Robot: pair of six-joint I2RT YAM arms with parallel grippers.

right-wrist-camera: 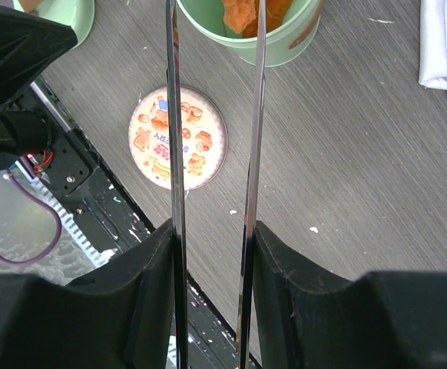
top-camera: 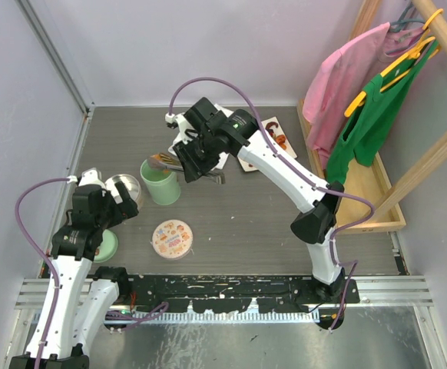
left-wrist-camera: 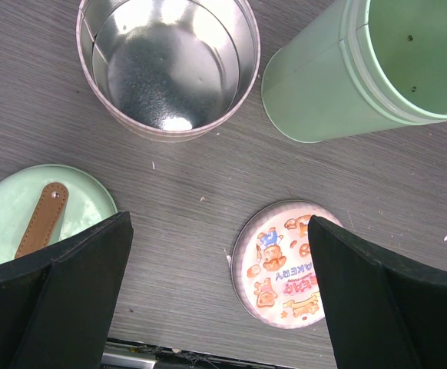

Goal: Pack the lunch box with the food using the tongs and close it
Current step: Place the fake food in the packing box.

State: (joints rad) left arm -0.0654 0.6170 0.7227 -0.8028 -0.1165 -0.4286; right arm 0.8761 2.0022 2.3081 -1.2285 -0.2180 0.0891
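Right arm stretched out, left arm tucked back.
The right gripper (right-wrist-camera: 212,231) pinches the tongs (right-wrist-camera: 176,115) just above the green cup (top-camera: 160,187); the left gripper (left-wrist-camera: 217,231) hangs with jaws spread wide, near that cup's left side.

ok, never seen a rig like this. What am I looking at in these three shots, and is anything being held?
It is a robot with a left arm and a right arm, bolted at the near edge of a table. The top picture looks down from above and behind them. The other two come from a camera on each wrist, so the black shapes at the bottom are that arm's own fingers.

On the table are a mint-green lunch box with orange food in it, an empty metal tin, a round printed lid and a mint-green lid with a brown strap.

The right tool is shut on the tongs, whose arms run out over the lunch box. The left tool is open and holds nothing.
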